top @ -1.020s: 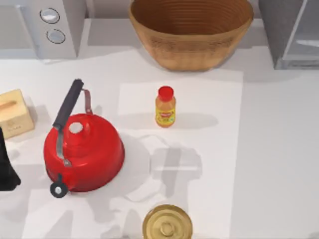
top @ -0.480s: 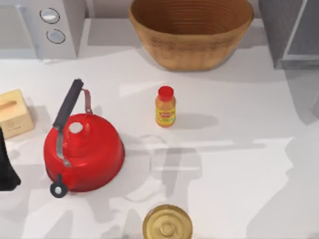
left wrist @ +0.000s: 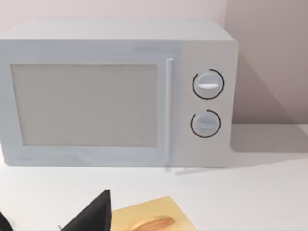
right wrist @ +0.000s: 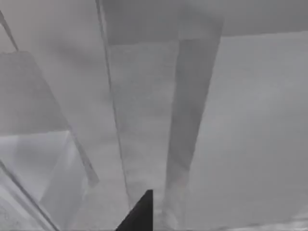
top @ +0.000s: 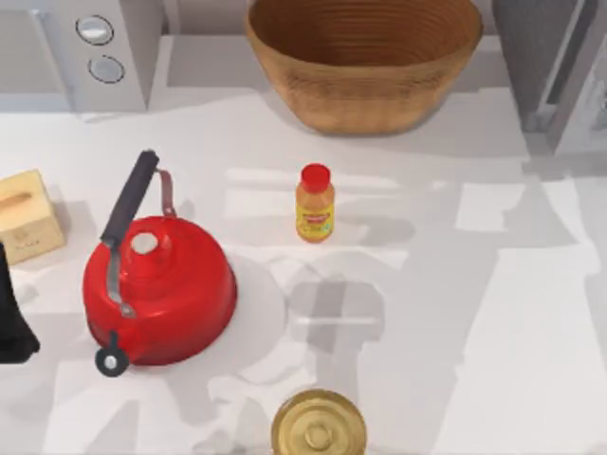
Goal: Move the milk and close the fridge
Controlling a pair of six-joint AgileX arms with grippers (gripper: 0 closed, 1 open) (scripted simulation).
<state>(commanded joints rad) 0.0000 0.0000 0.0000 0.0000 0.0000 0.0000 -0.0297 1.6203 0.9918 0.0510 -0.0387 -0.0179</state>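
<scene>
The fridge (top: pixel 533 59) is the grey cabinet at the table's far right corner, and its paler door panel (top: pixel 588 100) stands at an angle along the right edge. Up close in the right wrist view are the fridge's grey walls (right wrist: pixel 250 125) and a glassy panel (right wrist: pixel 38 163), with a dark part of my right gripper (right wrist: pixel 139 216) in front of them. The milk is out of view. My left arm (top: pixel 11 318) stays parked at the table's left edge.
A red kettle (top: pixel 156 284) stands left of centre, an orange bottle with a red cap (top: pixel 314 203) mid-table, a wicker basket (top: pixel 365 57) at the back. A microwave (top: pixel 95 47) and a yellow box (top: pixel 27 216) are on the left, a brass lid (top: pixel 318 427) at the front.
The fridge's pale door panel has changed angle at the top right, and the light and shadow patches on the table have shifted. Nothing on the table has moved.
</scene>
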